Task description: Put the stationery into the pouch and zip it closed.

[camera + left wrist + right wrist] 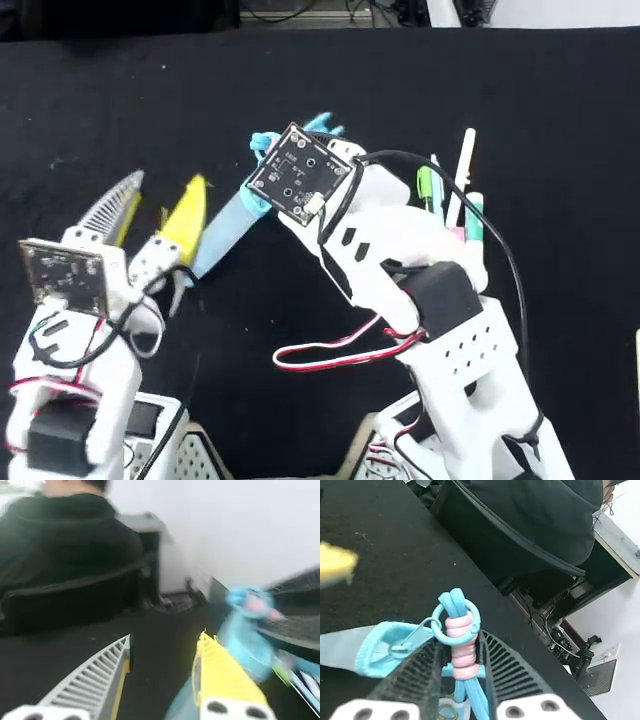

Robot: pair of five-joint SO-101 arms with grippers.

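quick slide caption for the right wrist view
Right gripper clamped on the pink-and-blue zipper pull of the light blue pouch, black table behind.

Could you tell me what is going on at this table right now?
The right gripper is shut on the pink-and-blue zipper pull of the light blue pouch. The left gripper is open beside the pouch's other end. Several pens lie on the black table next to the right arm, not yet in the pouch.

One pouch (225, 232), roughly four pens (463, 175)
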